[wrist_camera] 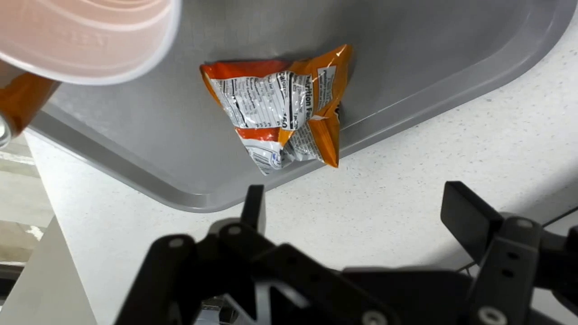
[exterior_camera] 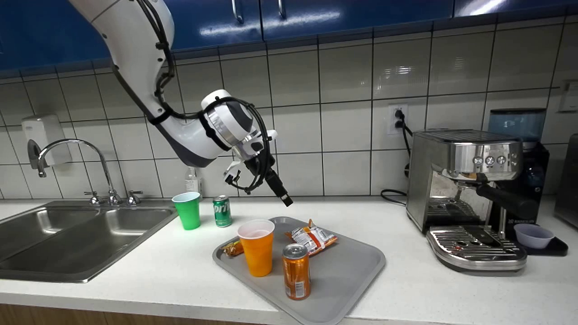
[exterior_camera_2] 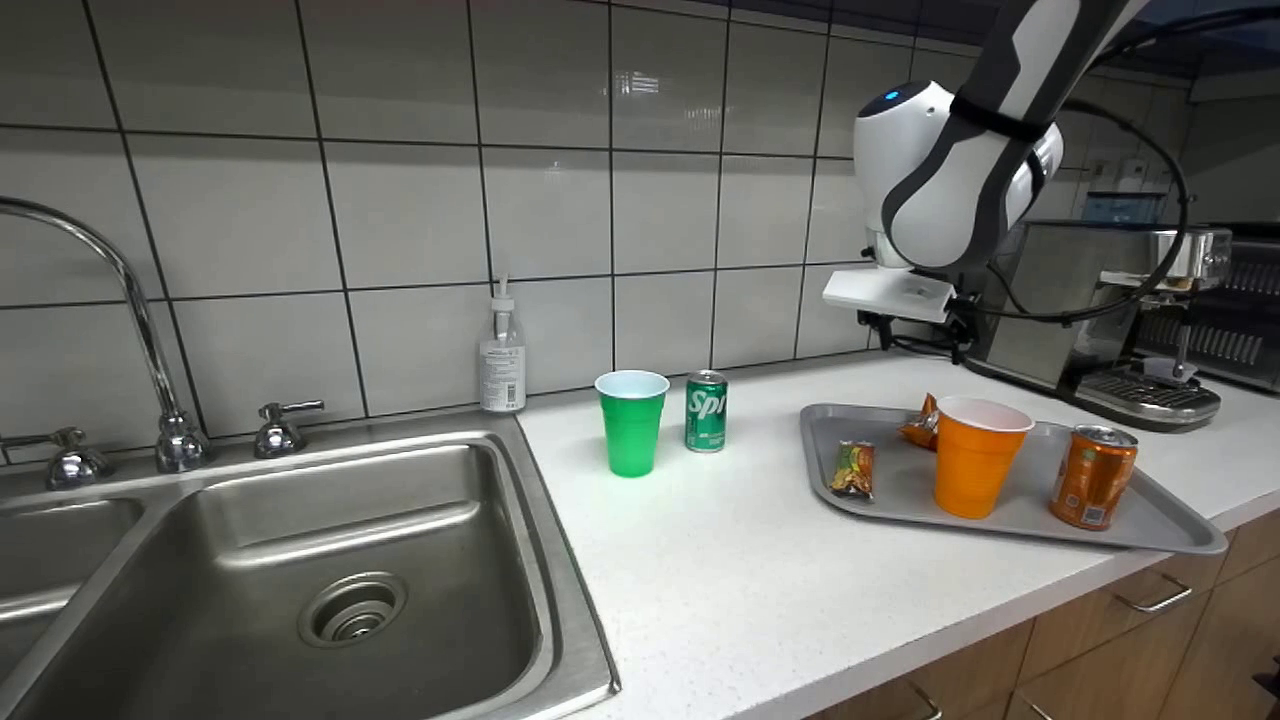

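In the wrist view my gripper (wrist_camera: 354,198) stands wide open, with only white countertop showing between its black fingers (wrist_camera: 469,216). An exterior view has its fingertips (exterior_camera: 287,200) hanging above the back part of the grey tray (exterior_camera: 352,271), apart from everything. Nearest is an orange and white snack bag (wrist_camera: 280,108), lying back label up on the tray. An orange cup (exterior_camera: 258,253) and an orange can (exterior_camera: 296,275) stand upright there too. A small wrapped snack (exterior_camera_2: 853,470) lies at the tray's sink-side end, partly behind the cup in an exterior view (exterior_camera: 232,248).
Between tray and sink (exterior_camera_2: 350,560) stand a green cup (exterior_camera_2: 632,430) and a green Sprite can (exterior_camera_2: 706,412). A soap bottle (exterior_camera_2: 502,360) is by the tiled wall. The coffee machine (exterior_camera: 465,180) rises past the tray's far side; blue cabinets (exterior_camera: 316,18) hang overhead.
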